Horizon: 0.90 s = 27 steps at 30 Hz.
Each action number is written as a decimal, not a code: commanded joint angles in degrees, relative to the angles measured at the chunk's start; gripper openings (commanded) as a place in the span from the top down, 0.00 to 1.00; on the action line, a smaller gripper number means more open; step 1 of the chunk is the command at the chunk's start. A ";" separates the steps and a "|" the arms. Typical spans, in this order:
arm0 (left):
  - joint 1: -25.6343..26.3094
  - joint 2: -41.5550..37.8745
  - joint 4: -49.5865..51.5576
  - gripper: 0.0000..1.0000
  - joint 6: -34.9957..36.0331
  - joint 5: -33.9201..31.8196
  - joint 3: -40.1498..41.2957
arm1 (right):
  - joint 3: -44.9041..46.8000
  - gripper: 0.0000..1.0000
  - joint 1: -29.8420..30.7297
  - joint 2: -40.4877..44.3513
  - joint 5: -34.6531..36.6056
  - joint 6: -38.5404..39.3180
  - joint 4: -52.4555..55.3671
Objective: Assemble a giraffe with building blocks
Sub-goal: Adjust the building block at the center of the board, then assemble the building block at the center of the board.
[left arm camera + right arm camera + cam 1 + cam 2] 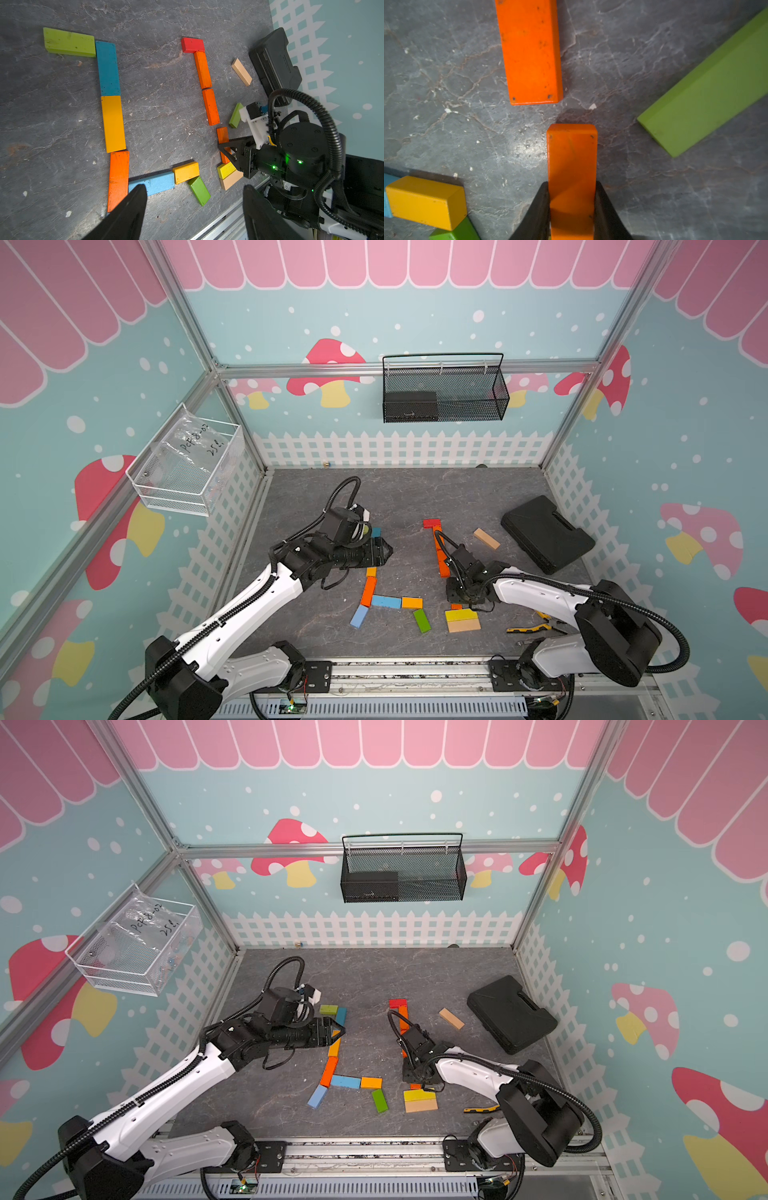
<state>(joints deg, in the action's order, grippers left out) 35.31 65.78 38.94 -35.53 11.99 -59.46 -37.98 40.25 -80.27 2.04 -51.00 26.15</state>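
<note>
Right claw [572, 184] clenched on the long sides of an orange block [572, 153]: painted wood, flat, corners scuffed. Its free end is just short of a second orange block [530, 52], in the row headed by a red block [192, 44]. Left claw [194, 185] released, empty, over the grey mat [166, 104]. Nearby chain: green block [69, 42], blue block [108, 68], yellow block [113, 123], end to end. Tan block [241, 72] lies apart.

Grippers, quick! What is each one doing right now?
Left gripper: open, holding nothing.
Right gripper: shut on an orange block.
</note>
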 commanded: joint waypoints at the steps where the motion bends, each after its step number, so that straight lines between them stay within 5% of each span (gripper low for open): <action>1: -0.25 -0.30 0.18 0.24 0.72 -0.56 1.09 | 1.29 0.77 0.99 -0.32 -1.82 -1.82 2.58; 27: -0.69 -0.28 0.49 0.24 1.16 -0.48 0.84 | -2.91 0.74 2.14 -7.18 -1.94 -1.14 0.40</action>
<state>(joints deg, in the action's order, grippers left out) 35.07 65.78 38.94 -35.51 11.97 -58.87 -41.89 42.02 -84.82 1.32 -51.48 25.91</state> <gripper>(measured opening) 0.757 0.312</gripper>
